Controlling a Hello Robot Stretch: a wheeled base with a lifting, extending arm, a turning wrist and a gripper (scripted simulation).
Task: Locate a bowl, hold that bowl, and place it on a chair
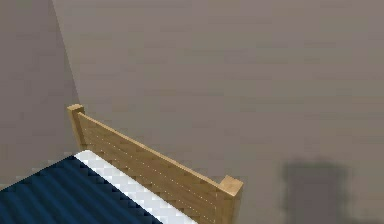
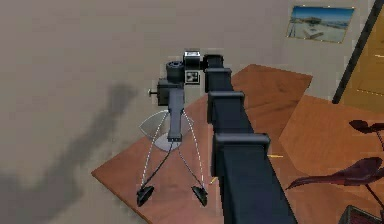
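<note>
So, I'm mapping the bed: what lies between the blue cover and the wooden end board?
A white strip of bedding runs between the blue cover and the wooden end board, seen in the forward view.

Home bedroom indicated: bed (image 1: 55, 192) with blue cover and wooden end board (image 1: 150, 165) noted beside grey walls (image 1: 220, 70); framed picture (image 2: 320, 22) hung beyond wooden worktop (image 2: 268, 92).

Wooden bed frame (image 1: 150, 162), blue bedding (image 1: 60, 190), taupe walls (image 1: 230, 70); wooden table (image 2: 275, 90), wall picture (image 2: 320, 22).
</note>
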